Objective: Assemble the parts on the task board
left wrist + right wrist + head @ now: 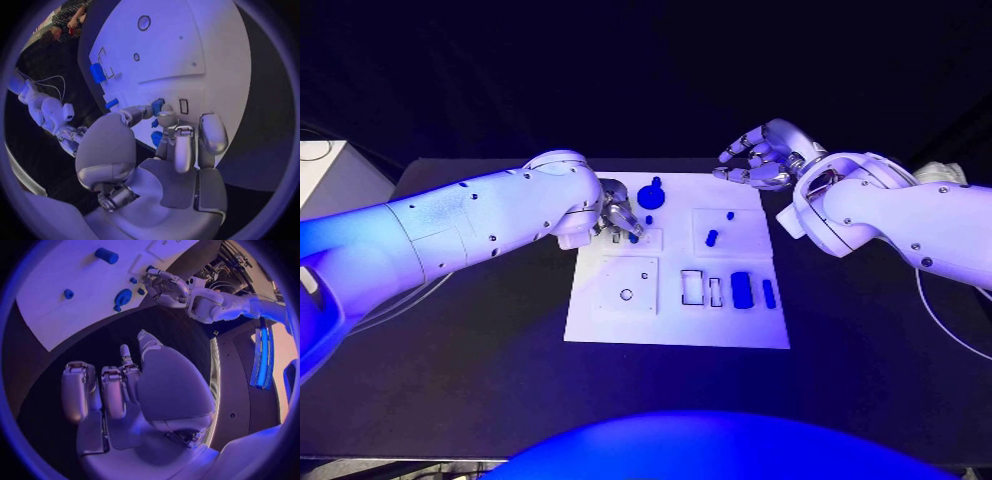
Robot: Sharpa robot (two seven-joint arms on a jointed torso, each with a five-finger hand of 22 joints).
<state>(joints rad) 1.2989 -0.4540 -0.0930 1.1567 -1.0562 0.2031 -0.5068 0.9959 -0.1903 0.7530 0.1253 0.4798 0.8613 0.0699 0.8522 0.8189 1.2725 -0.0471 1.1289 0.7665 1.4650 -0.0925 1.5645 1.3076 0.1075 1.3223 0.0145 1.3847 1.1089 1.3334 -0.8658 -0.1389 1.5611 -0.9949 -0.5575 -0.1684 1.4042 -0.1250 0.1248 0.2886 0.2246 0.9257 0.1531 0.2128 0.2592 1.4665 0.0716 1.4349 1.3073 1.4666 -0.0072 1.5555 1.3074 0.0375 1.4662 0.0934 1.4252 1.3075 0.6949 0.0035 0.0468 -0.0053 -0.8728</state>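
While several blue plastic parts still lie loose on the flat white task board [678, 330], assembly looks far from finished: the left hand [615, 217] pinches a small blue peg [157, 106] at the board's ten o'clock, and the right hand [759, 157] hovers curled and empty at one o'clock.

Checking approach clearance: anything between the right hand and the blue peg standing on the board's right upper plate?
Nothing visible. The right hand hovers beyond the task board's far right corner, holding nothing. The blue peg shares its plate with a smaller one, bare board around them. The left hand works across the board at a small blue part, off that line.
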